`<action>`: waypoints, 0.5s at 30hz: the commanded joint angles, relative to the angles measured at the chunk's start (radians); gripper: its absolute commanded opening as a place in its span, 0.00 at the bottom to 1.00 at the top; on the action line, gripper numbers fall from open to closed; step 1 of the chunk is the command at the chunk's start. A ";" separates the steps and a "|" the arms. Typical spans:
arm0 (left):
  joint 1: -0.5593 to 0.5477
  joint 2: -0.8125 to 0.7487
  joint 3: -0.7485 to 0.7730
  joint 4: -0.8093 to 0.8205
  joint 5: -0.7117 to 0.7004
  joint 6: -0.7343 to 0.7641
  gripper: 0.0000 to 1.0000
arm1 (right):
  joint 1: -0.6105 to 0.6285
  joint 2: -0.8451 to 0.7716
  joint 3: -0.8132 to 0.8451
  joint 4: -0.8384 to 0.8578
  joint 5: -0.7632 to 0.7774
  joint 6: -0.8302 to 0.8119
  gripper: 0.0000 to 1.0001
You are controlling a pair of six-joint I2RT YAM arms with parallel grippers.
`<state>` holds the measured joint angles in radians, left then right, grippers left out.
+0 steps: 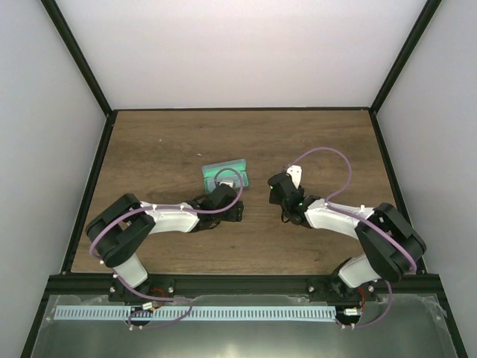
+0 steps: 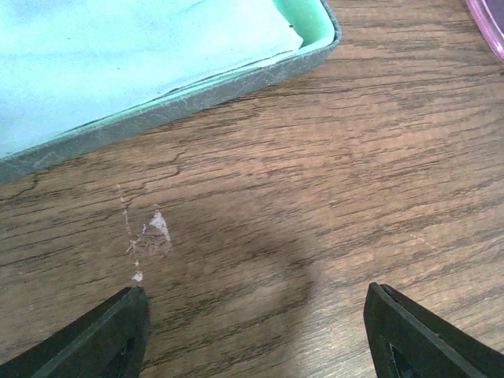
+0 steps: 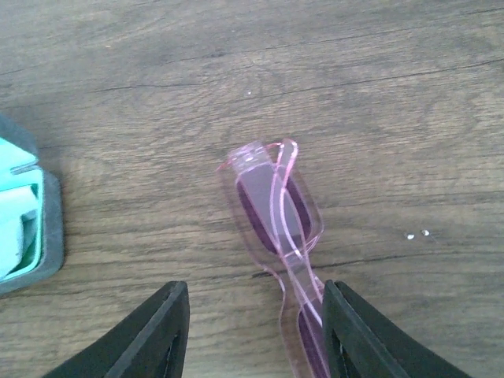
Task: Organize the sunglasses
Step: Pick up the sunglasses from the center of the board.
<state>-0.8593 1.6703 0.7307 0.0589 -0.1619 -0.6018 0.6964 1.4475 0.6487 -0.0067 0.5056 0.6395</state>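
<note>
The pink translucent sunglasses (image 3: 276, 213) with purple lenses lie folded on the wooden table. My right gripper (image 3: 256, 331) is open and low over them; they lie below my fingers, not yet between them. The open grey case with mint lining (image 1: 225, 173) sits left of them; its corner shows in the right wrist view (image 3: 31, 228). My left gripper (image 2: 256, 331) is open and empty, just in front of the case (image 2: 157, 71), over bare wood. A pink edge of the sunglasses (image 2: 492, 27) shows at the top right of the left wrist view.
The brown wooden table (image 1: 171, 142) has a dark raised rim and white walls around it. A small pale scuff (image 2: 153, 232) marks the wood near my left gripper. Both arms reach in toward the table's middle.
</note>
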 commanded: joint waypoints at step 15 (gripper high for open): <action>-0.004 -0.001 -0.022 0.012 0.012 -0.010 0.77 | -0.186 0.151 0.037 0.146 -0.195 -0.149 0.52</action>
<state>-0.8593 1.6703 0.7242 0.0761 -0.1520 -0.6060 0.5171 1.5501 0.6460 0.1093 0.3576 0.5323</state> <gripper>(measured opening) 0.769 0.511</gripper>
